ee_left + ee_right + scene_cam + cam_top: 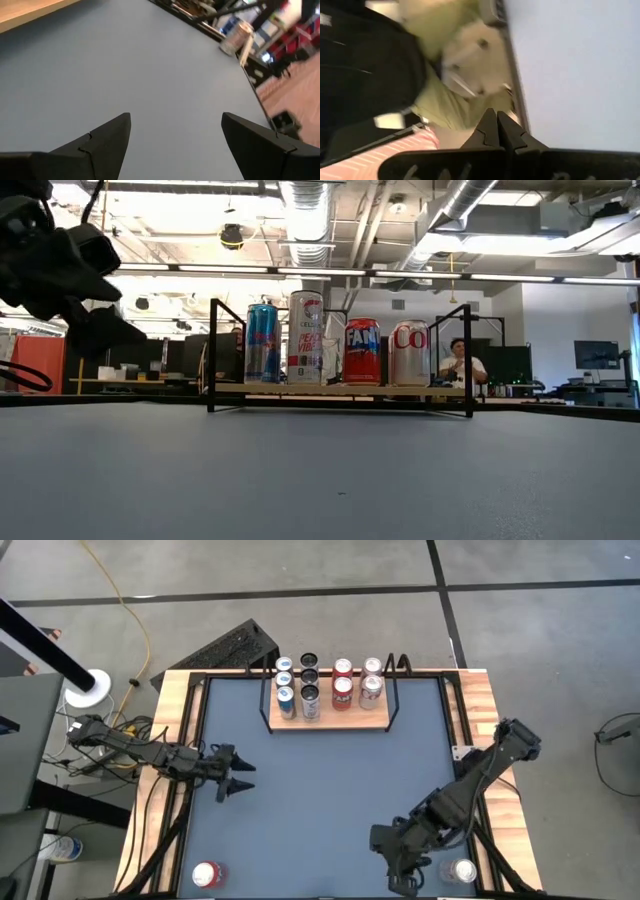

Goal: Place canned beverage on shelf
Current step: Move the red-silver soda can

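The shelf already holds ten cans in four columns. Two loose cans lie well short of it: a red can and a silver can at the table's near corners. The left gripper hangs spread and empty; the right gripper is pinched closed on nothing — near the silver can. With the shelf this full, another can risks knocking over its neighbours.

Bright overhead lighting; both wrist views blurred.

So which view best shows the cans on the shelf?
The high view: it shows all ten cans in four columns on the shelf. The low view shows only the front four, labels readable. The wrist views miss the shelf's cans.
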